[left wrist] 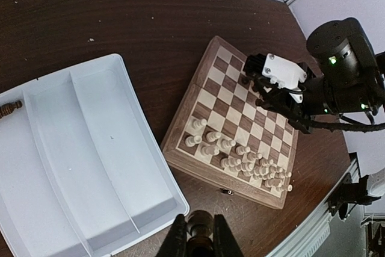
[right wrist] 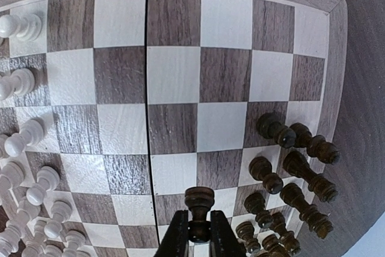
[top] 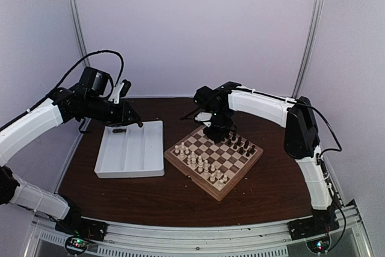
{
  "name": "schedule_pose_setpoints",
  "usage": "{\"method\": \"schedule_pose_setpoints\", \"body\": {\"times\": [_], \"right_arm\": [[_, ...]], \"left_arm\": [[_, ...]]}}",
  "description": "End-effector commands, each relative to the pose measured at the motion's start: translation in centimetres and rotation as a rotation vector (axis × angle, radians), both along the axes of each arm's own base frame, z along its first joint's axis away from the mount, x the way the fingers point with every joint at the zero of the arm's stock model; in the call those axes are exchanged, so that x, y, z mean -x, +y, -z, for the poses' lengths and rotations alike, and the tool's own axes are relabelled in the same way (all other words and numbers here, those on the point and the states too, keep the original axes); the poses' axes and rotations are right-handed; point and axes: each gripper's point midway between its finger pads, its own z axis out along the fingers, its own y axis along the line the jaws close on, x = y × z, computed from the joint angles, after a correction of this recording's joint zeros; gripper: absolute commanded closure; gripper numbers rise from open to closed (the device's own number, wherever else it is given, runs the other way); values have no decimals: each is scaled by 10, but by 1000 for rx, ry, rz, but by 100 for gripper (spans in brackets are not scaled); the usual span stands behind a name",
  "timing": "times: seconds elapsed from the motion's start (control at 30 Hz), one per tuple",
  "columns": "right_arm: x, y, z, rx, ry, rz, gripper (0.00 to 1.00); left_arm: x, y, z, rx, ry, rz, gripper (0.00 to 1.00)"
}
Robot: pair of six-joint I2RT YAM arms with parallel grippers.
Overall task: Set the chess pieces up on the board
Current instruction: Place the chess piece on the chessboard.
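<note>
You see the board (right wrist: 120,70) as real wood, its grain plain on both the light and the dark squares, under a low satin finish. Your dark chess pieces (right wrist: 274,129) are turned wood with a soft sheen; the cream pieces (right wrist: 18,26) look smoother and glossier. The tray (left wrist: 78,148) is smooth white plastic, faintly shiny. The table (left wrist: 150,28) looks like dark wood grain, matt and dust-speckled. The arm shells (top: 258,105) are matt white plastic
</note>
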Motion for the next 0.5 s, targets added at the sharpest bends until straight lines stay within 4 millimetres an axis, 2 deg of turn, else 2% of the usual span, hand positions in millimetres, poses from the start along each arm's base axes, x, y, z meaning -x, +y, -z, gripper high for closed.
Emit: {"method": "schedule_pose_setpoints", "body": {"times": [0.0, 0.47], "right_arm": [[-5, -6, 0, 36, -3, -9, 95], [0, 0, 17, 24, 46, -22, 90]], "left_arm": [[-8, -7, -10, 27, -29, 23, 97], [-9, -10, -10, 42, -21, 31, 97]]}}
